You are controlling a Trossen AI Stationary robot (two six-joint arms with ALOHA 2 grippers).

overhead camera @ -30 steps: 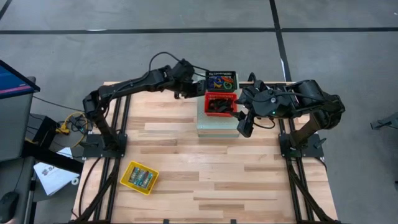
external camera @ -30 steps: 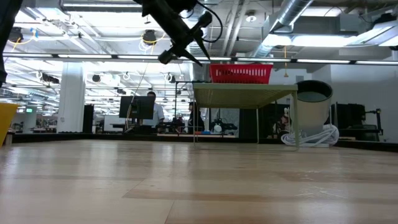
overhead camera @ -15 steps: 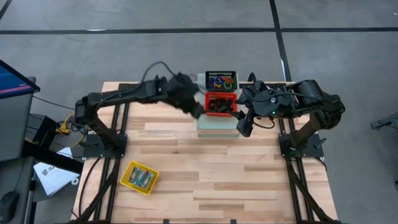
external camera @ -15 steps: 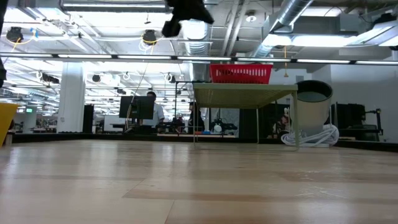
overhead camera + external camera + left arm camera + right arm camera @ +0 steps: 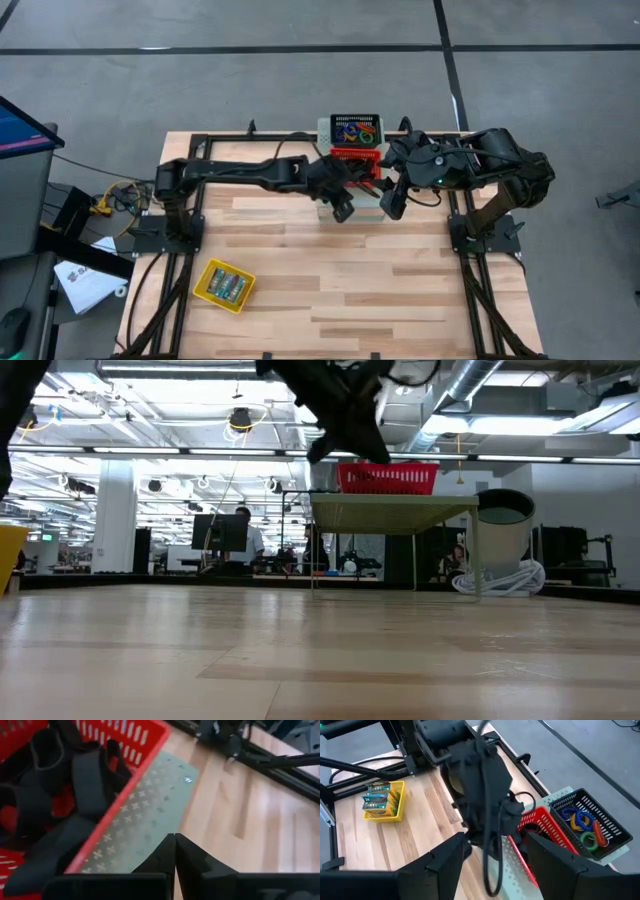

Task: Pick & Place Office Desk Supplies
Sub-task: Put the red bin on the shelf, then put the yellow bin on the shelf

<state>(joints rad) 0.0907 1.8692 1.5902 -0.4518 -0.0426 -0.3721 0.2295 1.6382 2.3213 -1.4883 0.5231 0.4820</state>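
Pressed-together left fingers (image 5: 172, 851) hover over the red basket (image 5: 125, 740) of black fabric straps (image 5: 75, 775); right fingers (image 5: 445, 857) spread.

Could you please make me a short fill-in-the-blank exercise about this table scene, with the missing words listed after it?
1. The black fabric straps lie in the ____ basket.
2. The coloured elastic loops lie in the ____ basket.
3. The fingers of the left gripper are ____.
4. The green-blue packets sit in the ____ tray.

Missing words: red; black; shut; yellow
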